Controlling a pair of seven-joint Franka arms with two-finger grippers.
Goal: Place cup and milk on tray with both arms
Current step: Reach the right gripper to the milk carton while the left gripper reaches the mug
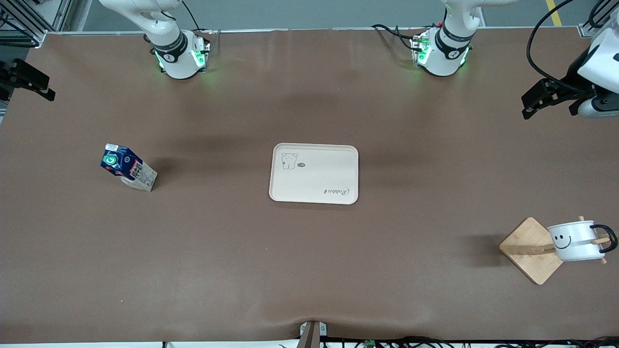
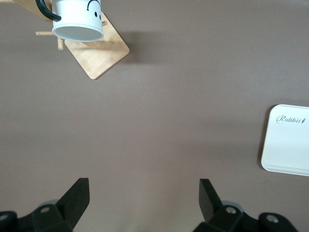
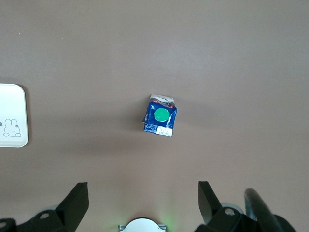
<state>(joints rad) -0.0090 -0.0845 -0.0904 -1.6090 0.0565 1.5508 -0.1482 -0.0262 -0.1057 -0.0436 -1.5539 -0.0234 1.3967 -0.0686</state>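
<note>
Two grippers hang high over the table's ends, both with fingers spread apart and holding nothing — the left gripper (image 2: 142,200) toward the left arm's end, the right gripper (image 3: 142,203) toward the right arm's end. The milk (image 1: 128,167) stands upright on the table near the right arm's end. The cup (image 1: 575,240) hangs on a wooden stand (image 1: 532,250) at the left arm's end, nearer the front camera. The tray (image 1: 314,173) lies bare mid-table — well apart from both.
</note>
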